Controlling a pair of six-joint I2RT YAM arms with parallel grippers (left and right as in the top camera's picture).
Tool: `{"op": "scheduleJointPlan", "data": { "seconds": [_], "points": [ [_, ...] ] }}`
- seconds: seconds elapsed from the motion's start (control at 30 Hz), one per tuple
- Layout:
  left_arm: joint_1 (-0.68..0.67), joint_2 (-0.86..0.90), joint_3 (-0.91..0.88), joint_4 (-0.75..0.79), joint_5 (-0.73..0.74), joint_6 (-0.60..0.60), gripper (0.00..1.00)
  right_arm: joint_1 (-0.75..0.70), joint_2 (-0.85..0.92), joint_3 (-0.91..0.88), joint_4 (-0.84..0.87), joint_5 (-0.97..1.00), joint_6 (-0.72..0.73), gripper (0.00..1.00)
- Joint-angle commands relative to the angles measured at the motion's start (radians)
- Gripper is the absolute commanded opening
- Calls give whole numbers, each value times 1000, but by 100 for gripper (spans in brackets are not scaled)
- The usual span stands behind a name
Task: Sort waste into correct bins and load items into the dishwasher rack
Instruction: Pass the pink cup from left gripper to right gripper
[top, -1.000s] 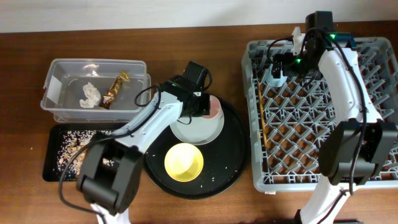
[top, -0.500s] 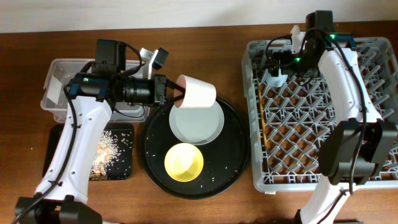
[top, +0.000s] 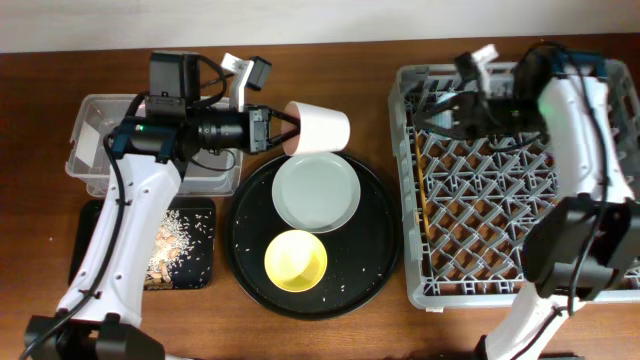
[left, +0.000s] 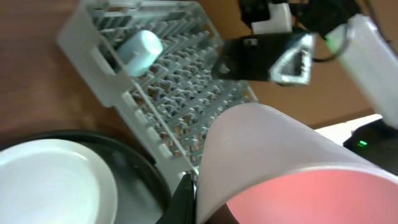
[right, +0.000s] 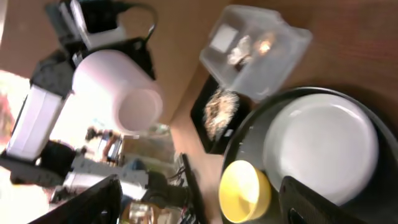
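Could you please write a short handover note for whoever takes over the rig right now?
Left tool: shut on the pink cup, held on its side in the air by the round tray's back edge.
Right tool: open, empty, over the rack's back left corner.
Done: blue cup and chopsticks in the rack; food scraps in the black bin; tissue and foil wrapper in the clear tub.
Left: pink cup, plus plate and yellow bowl from the round tray, into the rack.

Overhead: clear tub (top: 85, 125) contents hidden under left arm (top: 135, 195). Left wrist: pink cup (left: 280, 168) blurred, cut by bottom edge.
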Motion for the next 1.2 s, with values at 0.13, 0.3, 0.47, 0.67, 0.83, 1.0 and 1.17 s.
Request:
{"op": "scheduleJointPlan", "data": {
  "seconds": [0.13,0.3,0.47,0.67,0.83,1.0,1.17],
  "points": [
    [-27,-6,10,17,-62,9,1,275,-28,22,-4,-73,-122,80],
    [-29,-6,10,17,71,-63,1,319,-45,27,-5,-89,-165,81],
    [-5,-6,10,53,337,-150,1,315,-151,45,8,-88,-197,86],
    [-5,-6,10,85,417,-172,0,316,-182,80,0,-135,-196,88],
    [-23,-6,10,97,418,-172,0,323,-182,80,11,-143,-200,87],
    [-71,-6,10,126,368,-172,0,368,-182,80,47,-154,-200,78],
    [-75,-6,10,126,368,-172,0,367,-182,80,95,-173,-200,65]
  ]
}}
